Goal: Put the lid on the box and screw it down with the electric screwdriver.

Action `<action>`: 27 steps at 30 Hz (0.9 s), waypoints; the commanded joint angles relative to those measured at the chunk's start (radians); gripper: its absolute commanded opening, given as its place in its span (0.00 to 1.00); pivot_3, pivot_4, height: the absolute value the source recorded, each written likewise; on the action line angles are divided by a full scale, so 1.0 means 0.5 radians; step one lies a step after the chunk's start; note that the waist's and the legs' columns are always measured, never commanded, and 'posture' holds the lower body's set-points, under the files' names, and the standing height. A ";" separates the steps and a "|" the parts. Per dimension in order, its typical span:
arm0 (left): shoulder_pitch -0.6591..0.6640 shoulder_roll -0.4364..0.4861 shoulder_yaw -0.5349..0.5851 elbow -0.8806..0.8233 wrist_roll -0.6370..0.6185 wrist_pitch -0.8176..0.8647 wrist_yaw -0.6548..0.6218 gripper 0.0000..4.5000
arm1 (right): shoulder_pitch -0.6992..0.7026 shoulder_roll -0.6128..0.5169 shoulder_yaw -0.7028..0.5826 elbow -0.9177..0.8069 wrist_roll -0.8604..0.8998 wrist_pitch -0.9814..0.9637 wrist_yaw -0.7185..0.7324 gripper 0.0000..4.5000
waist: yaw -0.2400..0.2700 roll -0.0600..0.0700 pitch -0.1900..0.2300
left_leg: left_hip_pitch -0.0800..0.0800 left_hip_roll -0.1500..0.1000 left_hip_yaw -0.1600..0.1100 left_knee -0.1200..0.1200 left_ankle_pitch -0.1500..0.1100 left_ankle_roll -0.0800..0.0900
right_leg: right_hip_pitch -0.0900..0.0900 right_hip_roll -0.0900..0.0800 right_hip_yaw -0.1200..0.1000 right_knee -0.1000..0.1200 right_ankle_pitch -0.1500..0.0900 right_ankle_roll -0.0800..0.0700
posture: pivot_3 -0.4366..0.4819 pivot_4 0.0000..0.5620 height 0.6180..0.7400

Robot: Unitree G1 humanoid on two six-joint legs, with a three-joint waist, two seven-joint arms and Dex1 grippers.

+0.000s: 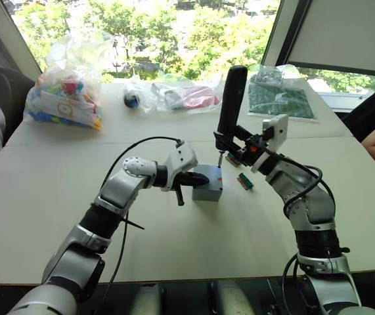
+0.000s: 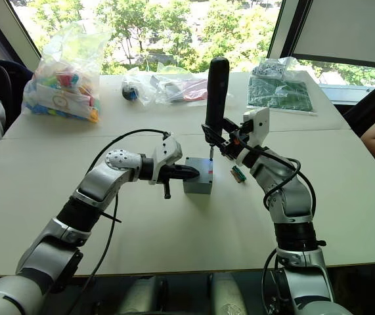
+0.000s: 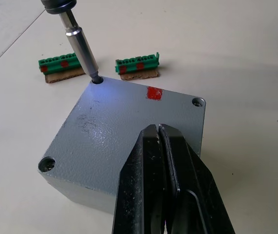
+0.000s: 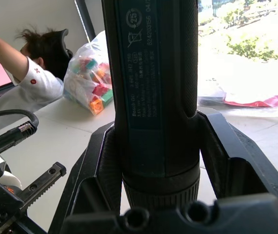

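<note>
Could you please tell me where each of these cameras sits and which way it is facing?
Left eye view: on the head, looking forward and down over the table; both arms show, the left gripper on the lid.
Right eye view: beside it, same scene; the right gripper holds the electric screwdriver upright.
Left wrist view: along its shut fingers onto the lid, screwdriver bit in a corner hole.
Right wrist view: along its fingers around the screwdriver, a seated person behind.
Shared: lid and screwdriver appear in the head views and the left wrist view.
</note>
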 commanded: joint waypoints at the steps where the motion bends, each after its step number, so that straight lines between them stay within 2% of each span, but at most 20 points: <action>1: 0.033 -0.006 -0.014 -0.020 0.021 0.010 0.008 0.00 | 0.086 0.006 0.053 0.087 -0.032 0.065 0.003 0.41 | 0.000 0.000 0.000 | 0.000 0.000 0.000 0.000 0.000 0.000 | 0.000 0.000 0.000 0.000 -0.001 -0.001 | 0.48 0.27 1.00; 15: 0.036 -0.049 -0.021 0.009 0.037 -0.004 0.013 0.00 | 0.032 -0.022 -0.043 0.071 -0.011 -0.008 -0.007 0.41 | 0.003 0.000 -0.001 | -0.001 0.000 0.000 0.000 0.000 0.000 | 0.000 -0.001 0.000 -0.001 -0.002 -0.003 | 0.48 0.27 1.00; 18: 0.068 0.000 -0.022 -0.042 0.037 -0.040 -0.029 0.00 | -0.220 -0.077 -0.253 0.052 0.038 -0.076 -0.136 0.41 | 0.004 0.000 0.000 | -0.001 0.000 0.000 0.000 0.000 0.000 | -0.001 -0.001 0.000 -0.001 -0.003 -0.004 | 0.48 0.27 1.00; 22: 0.088 -0.006 0.112 -0.094 -0.073 -0.013 -0.010 0.00 | -0.610 -0.108 -0.573 -0.029 0.536 0.235 -0.290 0.41 | 0.020 0.010 0.011 | -0.017 -0.002 0.000 0.002 0.000 0.000 | -0.015 -0.005 0.000 0.000 -0.002 -0.004 | 0.48 0.27 1.00; 25: 0.033 -0.124 0.366 -0.111 -0.283 0.047 0.120 0.00 | -0.810 -0.148 -0.651 0.098 0.487 0.240 -0.467 0.41 | 0.033 0.010 0.011 | -0.039 -0.002 0.000 0.003 0.000 0.000 | -0.040 -0.004 -0.001 0.004 0.002 0.002 | 0.48 0.27 1.00; 27: -0.079 -0.213 0.616 -0.076 -0.464 0.146 0.269 0.00 | -0.925 -0.144 -0.705 0.204 0.495 0.305 -0.610 0.41 | 0.043 0.010 0.011 | -0.040 -0.001 0.000 0.001 0.000 0.000 | -0.042 -0.004 -0.002 0.004 0.002 0.002 | 0.48 0.27 1.00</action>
